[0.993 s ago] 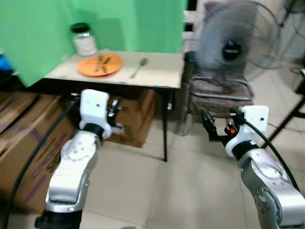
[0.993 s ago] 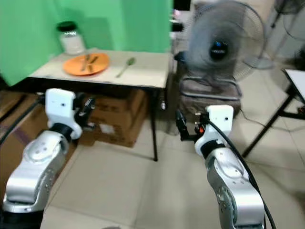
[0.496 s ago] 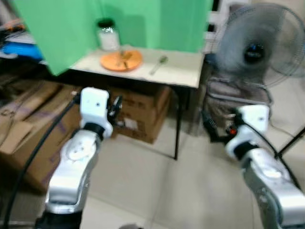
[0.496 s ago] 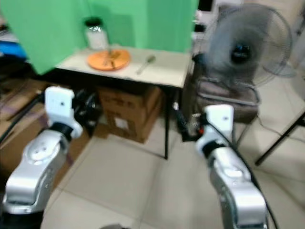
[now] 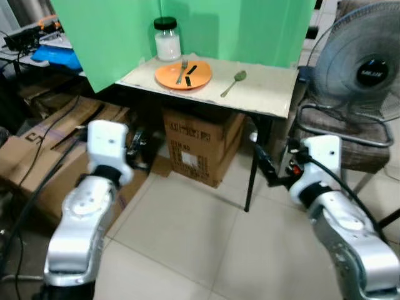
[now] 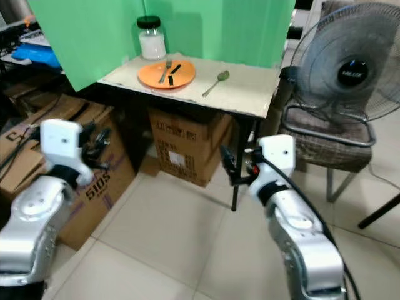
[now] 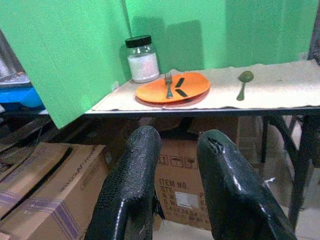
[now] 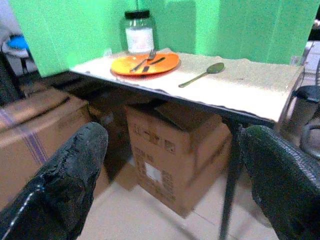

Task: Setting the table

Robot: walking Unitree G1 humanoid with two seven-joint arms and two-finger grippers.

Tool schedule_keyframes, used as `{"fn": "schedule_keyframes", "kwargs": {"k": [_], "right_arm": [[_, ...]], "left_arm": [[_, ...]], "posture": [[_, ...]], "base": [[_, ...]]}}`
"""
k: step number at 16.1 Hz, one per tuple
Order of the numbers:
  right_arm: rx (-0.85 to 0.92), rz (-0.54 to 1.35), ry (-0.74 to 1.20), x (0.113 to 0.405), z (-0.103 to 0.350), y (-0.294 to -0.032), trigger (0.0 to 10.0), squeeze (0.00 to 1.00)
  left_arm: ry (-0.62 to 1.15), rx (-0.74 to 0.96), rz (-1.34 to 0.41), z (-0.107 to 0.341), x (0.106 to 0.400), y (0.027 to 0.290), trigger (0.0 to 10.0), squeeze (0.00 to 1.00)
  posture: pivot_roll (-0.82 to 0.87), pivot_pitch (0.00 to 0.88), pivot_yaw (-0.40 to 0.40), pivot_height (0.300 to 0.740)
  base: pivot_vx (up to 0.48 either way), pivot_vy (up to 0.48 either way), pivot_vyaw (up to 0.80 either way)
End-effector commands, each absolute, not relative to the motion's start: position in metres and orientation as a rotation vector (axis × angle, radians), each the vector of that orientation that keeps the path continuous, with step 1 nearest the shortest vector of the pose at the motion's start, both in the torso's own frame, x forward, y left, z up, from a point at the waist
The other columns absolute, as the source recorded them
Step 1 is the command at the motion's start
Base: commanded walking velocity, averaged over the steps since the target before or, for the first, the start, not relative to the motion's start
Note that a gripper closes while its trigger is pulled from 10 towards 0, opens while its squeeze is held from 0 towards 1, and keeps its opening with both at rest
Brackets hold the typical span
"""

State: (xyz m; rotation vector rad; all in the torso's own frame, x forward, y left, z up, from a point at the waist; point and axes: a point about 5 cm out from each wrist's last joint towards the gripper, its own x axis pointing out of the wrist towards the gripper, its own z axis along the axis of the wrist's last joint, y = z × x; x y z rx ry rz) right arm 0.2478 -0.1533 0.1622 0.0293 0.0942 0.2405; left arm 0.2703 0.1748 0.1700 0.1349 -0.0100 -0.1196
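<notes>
An orange plate with a fork and a dark-handled utensil on it lies on the small table ahead. A spoon lies on the table to the plate's right. Behind the plate stands a black-lidded jar with white contents. My left gripper is held above table height in front of the table, well short of it, its fingers a little apart and empty. My right gripper hangs near the table's right leg, open wide with nothing in it.
Cardboard boxes sit under the table, and more boxes are stacked at the left. A standing fan rests on a chair to the table's right. A green screen backs the table. Tiled floor lies between me and the table.
The whole view has shifted: the table now sits further right in the picture. Both arms keep the same raised pose; nothing on the table has moved.
</notes>
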Motion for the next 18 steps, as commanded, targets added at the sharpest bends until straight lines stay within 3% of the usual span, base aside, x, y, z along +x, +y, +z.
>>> {"fn": "schedule_keyframes", "kwargs": {"k": [1,18], "right_arm": [[0.019,0.197,0.084,0.2462,0.1633,-0.1618,10.0,0.00],[0.018,0.211,0.070,0.2456,0.1671,-0.1616,10.0,0.00]], "left_arm": [[-0.028,0.131,-0.151,0.1730,0.2722,0.1679,10.0,0.00],[-0.025,0.110,-0.160,0.1705,0.2702,0.1645,10.0,0.00]], "posture": [[0.04,0.000,0.087,0.740],[0.04,0.000,0.072,0.740]], "base": [[0.326,0.000,0.00],[0.333,0.000,0.09]]}}
